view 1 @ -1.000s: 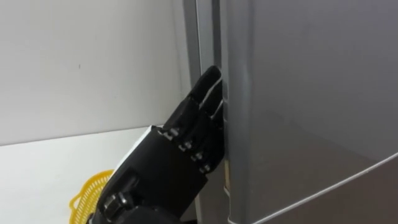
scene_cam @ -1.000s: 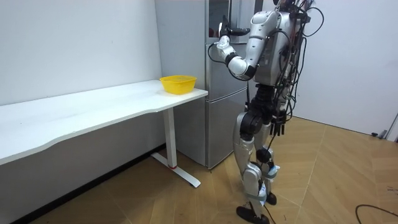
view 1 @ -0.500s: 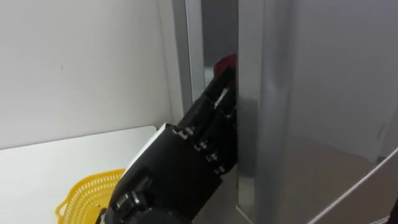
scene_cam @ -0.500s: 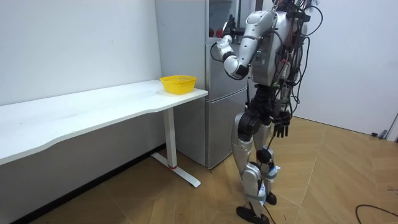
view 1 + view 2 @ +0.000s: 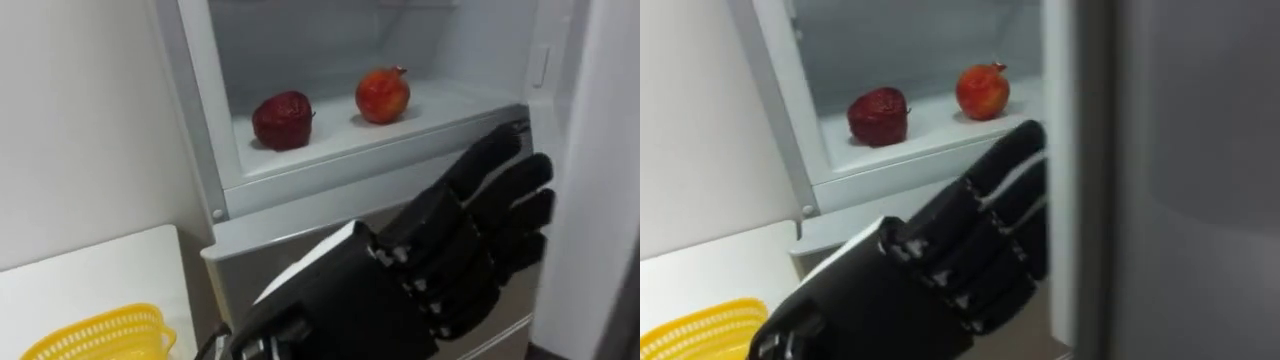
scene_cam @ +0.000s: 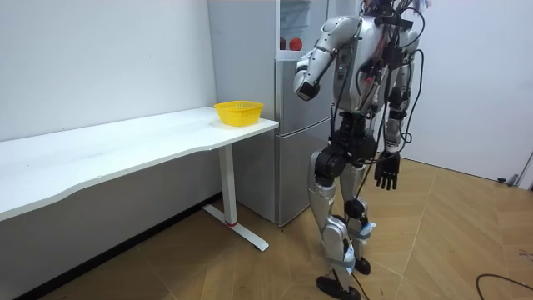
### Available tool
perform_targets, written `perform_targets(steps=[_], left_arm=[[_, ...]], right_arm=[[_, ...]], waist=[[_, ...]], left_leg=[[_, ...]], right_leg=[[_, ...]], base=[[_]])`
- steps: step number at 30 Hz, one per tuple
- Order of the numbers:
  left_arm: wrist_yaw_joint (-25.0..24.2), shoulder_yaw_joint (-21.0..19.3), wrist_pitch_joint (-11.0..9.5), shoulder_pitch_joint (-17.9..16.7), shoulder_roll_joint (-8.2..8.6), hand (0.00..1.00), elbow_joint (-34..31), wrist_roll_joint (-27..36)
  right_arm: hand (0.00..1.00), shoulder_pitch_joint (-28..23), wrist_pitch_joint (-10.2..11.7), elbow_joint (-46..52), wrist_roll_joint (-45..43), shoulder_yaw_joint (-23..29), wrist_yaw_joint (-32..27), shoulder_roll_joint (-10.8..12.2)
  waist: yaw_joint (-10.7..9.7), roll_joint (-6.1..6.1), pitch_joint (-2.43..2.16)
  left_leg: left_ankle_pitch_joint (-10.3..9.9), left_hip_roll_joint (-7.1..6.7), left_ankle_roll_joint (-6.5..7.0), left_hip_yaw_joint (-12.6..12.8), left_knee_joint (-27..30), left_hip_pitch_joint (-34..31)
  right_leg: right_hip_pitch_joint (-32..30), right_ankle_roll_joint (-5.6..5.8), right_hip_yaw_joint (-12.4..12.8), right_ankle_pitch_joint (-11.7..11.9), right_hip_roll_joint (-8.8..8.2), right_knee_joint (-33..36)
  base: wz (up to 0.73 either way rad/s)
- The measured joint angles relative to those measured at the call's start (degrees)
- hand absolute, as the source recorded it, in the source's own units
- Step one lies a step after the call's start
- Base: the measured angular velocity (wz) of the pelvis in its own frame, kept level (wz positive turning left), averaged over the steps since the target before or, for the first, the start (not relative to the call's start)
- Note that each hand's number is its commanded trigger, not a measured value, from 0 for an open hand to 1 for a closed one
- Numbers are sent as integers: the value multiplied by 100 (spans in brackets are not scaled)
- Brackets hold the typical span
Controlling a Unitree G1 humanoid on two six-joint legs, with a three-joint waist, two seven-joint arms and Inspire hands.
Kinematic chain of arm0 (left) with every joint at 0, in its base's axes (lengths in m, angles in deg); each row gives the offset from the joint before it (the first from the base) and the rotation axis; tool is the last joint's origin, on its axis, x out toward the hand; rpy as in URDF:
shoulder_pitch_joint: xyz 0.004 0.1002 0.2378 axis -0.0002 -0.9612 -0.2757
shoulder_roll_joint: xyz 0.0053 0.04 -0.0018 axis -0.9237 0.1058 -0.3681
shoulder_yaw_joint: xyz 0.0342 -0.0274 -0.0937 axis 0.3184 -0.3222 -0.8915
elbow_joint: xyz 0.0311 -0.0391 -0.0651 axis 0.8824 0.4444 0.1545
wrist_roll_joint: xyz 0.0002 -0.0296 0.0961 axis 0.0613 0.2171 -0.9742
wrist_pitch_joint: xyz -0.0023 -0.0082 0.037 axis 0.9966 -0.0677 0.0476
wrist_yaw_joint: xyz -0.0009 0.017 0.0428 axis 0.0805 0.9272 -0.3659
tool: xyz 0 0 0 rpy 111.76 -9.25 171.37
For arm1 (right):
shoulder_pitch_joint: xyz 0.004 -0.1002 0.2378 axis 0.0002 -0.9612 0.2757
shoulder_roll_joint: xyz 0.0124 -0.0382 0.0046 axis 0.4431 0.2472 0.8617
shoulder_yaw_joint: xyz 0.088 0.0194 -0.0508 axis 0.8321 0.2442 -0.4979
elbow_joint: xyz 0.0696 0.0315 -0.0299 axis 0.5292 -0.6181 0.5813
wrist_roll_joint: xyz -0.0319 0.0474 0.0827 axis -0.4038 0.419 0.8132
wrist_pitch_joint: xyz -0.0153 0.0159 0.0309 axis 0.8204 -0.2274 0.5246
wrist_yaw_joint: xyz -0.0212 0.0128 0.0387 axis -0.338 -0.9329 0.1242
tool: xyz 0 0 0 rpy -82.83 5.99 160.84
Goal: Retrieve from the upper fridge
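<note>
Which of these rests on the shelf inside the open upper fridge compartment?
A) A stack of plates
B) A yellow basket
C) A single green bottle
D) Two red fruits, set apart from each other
D: a darker red fruit and a brighter red fruit sit apart on the white shelf, while the yellow basket stands on the table beside the fridge.

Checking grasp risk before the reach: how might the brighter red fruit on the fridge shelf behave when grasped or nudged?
The fruit looks round, so a nudge would probably roll it along the flat shelf. Its skin looks smooth, so it may slip in the left robot hand.
</note>
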Motion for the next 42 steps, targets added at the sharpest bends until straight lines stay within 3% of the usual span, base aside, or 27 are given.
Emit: perform_targets(steps=[16, 29, 35, 37, 42], left_arm=[[-274, 47, 14, 23, -1, 0, -2, 112], [-363, 172, 13, 176, -21, 0, -3, 115], [-338, 50, 14, 176, -36, 0, -19, 115], [-339, -185, 13, 177, -36, 0, -21, 113], [-330, -373, 13, 175, -30, 0, -20, 115]], right_arm=[[0, 3, 11, -1, 244, 127, 20, -109], [0, 20, 93, -54, 275, 119, 14, -108], [0, 6, 71, -59, 343, 116, -40, -100], [0, 7, 70, -56, 253, 119, -34, -95], [0, 56, 69, -29, 195, 112, 10, -93]], waist=[[-194, -112, -14], [-168, -120, -17], [34, -83, -46], [140, -72, -53], [340, -84, -46]], left_leg=[[0, 2, 0, 11, -35, 59], [0, 16, 0, 11, -34, 51], [0, 18, 0, 5, -27, 10], [0, 26, -1, -1, -27, 13], [0, 47, 0, -17, -28, 20]], right_leg=[[-10, -4, 139, 1, 22, 4], [-5, -13, 126, 7, 30, -2], [-11, -18, 65, 11, 23, 9], [-4, -22, 35, 14, 27, 15], [15, -32, -96, 19, 25, 9]], base=[[-3], [1], [1], [6], [11]])
